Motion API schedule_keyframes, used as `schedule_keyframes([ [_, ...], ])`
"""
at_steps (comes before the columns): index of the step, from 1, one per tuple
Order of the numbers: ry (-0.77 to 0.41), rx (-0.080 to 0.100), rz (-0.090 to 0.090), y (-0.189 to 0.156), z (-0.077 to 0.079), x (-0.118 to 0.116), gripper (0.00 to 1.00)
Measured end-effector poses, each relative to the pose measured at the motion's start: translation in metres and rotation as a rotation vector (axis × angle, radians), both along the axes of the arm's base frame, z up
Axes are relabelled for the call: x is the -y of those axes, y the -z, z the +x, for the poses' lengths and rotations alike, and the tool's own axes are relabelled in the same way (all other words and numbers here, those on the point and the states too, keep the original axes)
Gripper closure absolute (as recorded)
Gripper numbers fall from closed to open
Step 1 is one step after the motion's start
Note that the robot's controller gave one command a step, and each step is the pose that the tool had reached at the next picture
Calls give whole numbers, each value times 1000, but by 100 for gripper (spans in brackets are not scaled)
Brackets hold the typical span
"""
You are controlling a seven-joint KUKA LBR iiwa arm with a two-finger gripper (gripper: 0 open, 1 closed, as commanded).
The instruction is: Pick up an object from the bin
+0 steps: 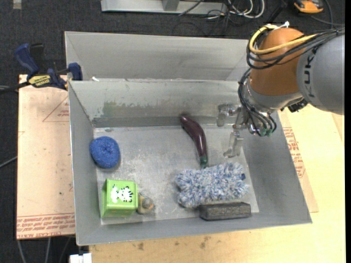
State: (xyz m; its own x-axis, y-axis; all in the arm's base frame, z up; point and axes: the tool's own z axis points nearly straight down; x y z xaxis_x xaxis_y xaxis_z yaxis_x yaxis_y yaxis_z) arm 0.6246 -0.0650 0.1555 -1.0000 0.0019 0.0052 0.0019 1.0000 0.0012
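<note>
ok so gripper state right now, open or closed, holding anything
gripper: cannot be told if open or closed; it hangs by the bin's right wall, just above the fluffy blue-and-white mop head, beside the purple eggplant

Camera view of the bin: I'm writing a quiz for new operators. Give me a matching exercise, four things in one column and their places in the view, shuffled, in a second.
Things in the bin:
1. blue round scrubber
2. green cube
3. purple aubergine
4. dark grey block

Places in the view:
A. bottom edge, right of centre
B. bottom left corner
C. left side, halfway up
D. upper part, right of centre

Pairs: 1-C, 2-B, 3-D, 4-A.
</note>
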Motion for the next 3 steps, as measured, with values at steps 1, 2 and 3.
schedule_keyframes([
  [1, -1, 7, -1, -5, 1, 0, 0],
  [2, -99, 16, -2, 22, -19, -3, 0],
  [3, -266, 5, 1, 28, -104, -18, 0],
])
